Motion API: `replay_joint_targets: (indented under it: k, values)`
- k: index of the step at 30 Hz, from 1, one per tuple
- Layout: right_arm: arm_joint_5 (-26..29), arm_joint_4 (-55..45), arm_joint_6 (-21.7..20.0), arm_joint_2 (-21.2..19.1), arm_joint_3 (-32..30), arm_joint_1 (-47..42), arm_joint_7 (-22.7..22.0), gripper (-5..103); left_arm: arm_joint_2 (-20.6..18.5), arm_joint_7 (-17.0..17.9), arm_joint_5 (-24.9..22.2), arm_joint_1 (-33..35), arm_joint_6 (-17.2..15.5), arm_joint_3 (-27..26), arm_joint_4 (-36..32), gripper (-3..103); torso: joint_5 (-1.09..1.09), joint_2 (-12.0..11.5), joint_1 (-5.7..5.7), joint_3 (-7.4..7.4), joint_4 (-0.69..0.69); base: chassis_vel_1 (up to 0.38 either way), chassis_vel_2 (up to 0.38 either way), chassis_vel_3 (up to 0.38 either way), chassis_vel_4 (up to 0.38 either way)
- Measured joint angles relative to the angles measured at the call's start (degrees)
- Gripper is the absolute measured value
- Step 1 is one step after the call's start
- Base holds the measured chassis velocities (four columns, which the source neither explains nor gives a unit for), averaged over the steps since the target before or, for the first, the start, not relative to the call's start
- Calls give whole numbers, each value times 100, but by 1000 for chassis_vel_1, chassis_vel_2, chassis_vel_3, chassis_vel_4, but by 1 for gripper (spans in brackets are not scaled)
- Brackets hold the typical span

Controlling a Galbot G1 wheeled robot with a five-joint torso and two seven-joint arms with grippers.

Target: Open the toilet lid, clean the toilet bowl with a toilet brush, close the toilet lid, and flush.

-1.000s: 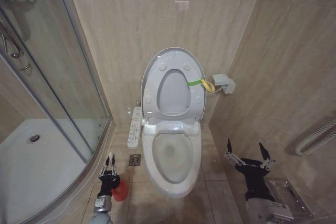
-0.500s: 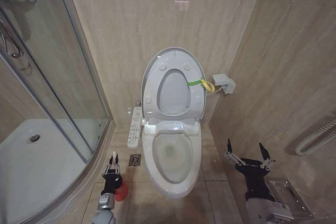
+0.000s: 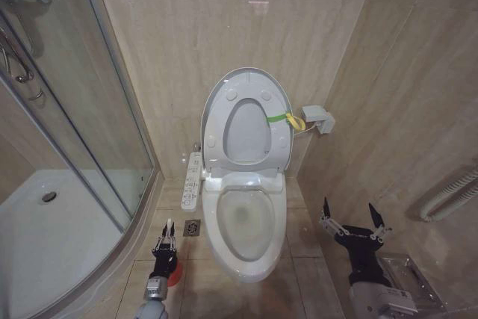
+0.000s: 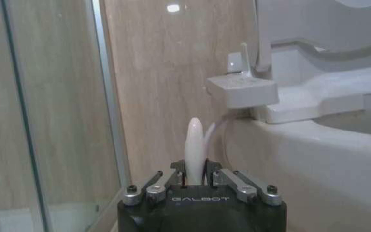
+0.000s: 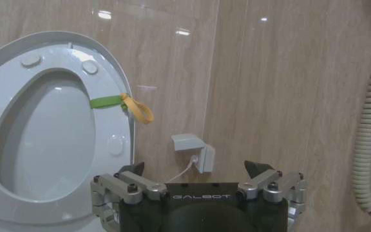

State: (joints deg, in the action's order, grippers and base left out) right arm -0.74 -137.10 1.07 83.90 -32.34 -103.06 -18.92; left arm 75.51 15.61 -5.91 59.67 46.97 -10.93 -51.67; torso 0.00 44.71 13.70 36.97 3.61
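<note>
Standing at about eight to nine o'clock from the toilet bowl (image 3: 243, 225), the left gripper (image 3: 167, 238) has its fingers clamped together on the thin white handle of the toilet brush (image 4: 194, 150), directly above the red holder cup (image 3: 174, 273) on the floor tiles. The brush is judged light, stiff and smooth — best held low on the handle, so the head cannot swing. The toilet lid (image 3: 247, 119) stands raised at twelve o'clock with its yellow-green strap loop (image 3: 291, 119). The right gripper (image 3: 352, 222) waits at four o'clock, fingers spread apart. The left wrist view confirms the pinch on the handle; the head view alone shows the cup — and the bowl's open basin.
</note>
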Motion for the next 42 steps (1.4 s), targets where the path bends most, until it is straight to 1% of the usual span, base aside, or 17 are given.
replay_joint_targets:
  k: [4, 11, 22, 31, 32, 38, 39, 42]
  values:
    - [0, 0, 0, 0, 0, 0, 0, 100, 15, -65, 96, 45, 0, 11, 138, 20, -1, 0, 0, 0, -1, 0, 0, 0, 0]
    - [0, 0, 0, 0, 0, 0, 0, 100, -16, -141, 179, 134, 0, 1, 183, 20, -1, 0, 0, 0, 0, 0, 0, 0, 0]
    - [0, 0, 0, 0, 0, 0, 0, 100, -71, -124, 297, 284, 1, -70, 214, 20, -1, 0, 0, 0, 0, 0, 0, 0, 0]
    - [0, 0, 0, 0, 0, 0, 0, 100, -110, 16, 301, 504, 0, -84, -9, 20, -1, 0, 0, 0, 0, 0, 0, 0, 0]
    - [0, 0, 0, 0, 0, 0, 0, 100, -116, 31, 312, 534, -1, -92, -40, 24, 0, 0, 0, 0, -1, 0, 0, 0, 0]
    - [0, 0, 0, 0, 0, 0, 0, 100, -120, 196, 398, 695, -5, -104, -190, 24, 0, 0, 0, 1, 0, 0, 0, 0, 0]
    - [0, 0, 0, 0, 0, 0, 0, 100, -119, 227, 428, 718, -5, -113, -211, 51, -1, 0, 0, 1, 0, 0, 0, 0, 0]
    - [0, 0, 0, 0, 0, 0, 0, 100, -115, 289, 478, 781, -7, -147, -271, 51, 0, 0, 0, 0, 0, 0, 0, 0, 0]
